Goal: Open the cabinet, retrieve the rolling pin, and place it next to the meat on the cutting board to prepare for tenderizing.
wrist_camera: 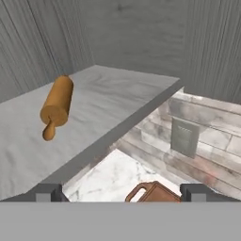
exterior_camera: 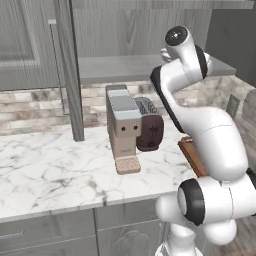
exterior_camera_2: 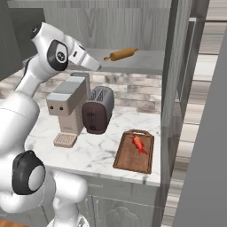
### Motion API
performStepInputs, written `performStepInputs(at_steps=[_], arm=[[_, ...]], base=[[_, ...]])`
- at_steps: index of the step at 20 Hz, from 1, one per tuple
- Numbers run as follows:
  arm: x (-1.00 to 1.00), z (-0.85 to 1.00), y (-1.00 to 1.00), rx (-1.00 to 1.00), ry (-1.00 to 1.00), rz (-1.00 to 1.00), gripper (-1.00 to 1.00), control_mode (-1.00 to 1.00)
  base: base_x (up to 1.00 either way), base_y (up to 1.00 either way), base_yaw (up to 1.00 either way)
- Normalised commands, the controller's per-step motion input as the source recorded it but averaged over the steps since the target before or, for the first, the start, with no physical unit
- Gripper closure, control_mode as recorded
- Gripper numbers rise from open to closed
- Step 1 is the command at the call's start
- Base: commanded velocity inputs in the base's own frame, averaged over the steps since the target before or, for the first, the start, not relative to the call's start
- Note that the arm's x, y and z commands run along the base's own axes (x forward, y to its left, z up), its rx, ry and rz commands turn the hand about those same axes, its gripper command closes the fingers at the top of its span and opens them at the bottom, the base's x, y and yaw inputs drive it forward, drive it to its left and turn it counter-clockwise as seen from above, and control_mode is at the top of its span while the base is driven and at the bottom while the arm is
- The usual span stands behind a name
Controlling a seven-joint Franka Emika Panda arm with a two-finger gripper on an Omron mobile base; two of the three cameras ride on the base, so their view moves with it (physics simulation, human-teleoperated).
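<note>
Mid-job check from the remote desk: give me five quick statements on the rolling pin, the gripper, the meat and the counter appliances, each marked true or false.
1. The rolling pin lies on the cabinet shelf. True.
2. The gripper is shut on the rolling pin. False: its jaws stand open and empty, apart from the pin.
3. The meat lies on the cutting board. True.
4. The toaster stands on the cutting board. False: it stands on the marble counter, beside the coffee machine.
5. The rolling pin already rests next to the meat. False: it is up on the shelf, above the counter.
</note>
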Motion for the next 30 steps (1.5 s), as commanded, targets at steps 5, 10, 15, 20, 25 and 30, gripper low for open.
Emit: performStepInputs(at_steps=[5,10,15,20,25,30], arm=[[0.32,0.07,-0.2,-0.01,0.13,-0.07,-1.0,-1.0],[0.31,-0.06,-0.03,-0.05,0.04,-0.01,-1.0,-1.0],[0.24,-0.03,0.0,-0.01,-0.02,0.03,-1.0,-1.0],[0.2,-0.08,-0.06,0.0,-0.04,0.04,-1.0,-1.0],[0.22,-0.06,-0.11,0.0,-0.01,0.03,-1.0,-1.0],[0.26,-0.03,-0.09,0.0,0.0,0.02,-1.0,-1.0]], base=[[0.0,0.0,0.0],[0.0,0.0,0.0],[0.0,0.0,0.0],[0.0,0.0,0.0],[0.0,0.0,0.0],[0.0,0.0,0.0]])
